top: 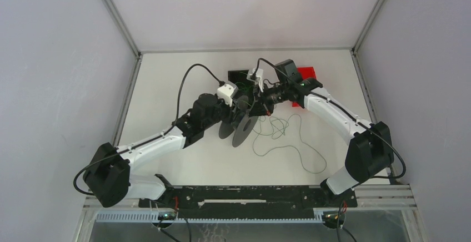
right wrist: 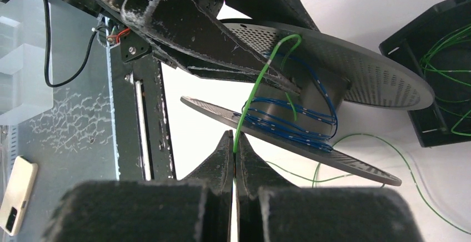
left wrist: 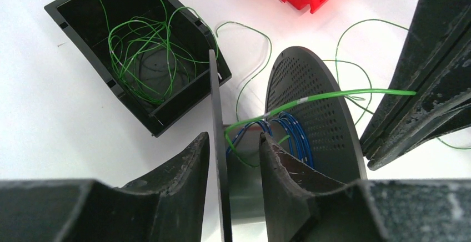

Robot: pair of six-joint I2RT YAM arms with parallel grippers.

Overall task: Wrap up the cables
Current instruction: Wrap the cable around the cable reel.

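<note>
A dark spool with perforated flanges stands between both arms and carries several turns of blue cable. My left gripper straddles the spool's thin near flange. Its left finger lies close against the flange, and a gap shows at the right finger. My right gripper is shut on a green cable. The cable runs from its tips up over the spool's hub. The same cable is taut across the left wrist view. Its loose length lies on the table.
A black bin holding tangled green cable sits behind the spool, also seen from above. A red bin stands at the back right. The right arm's fingers crowd the spool's right side. A black rail edges the table front.
</note>
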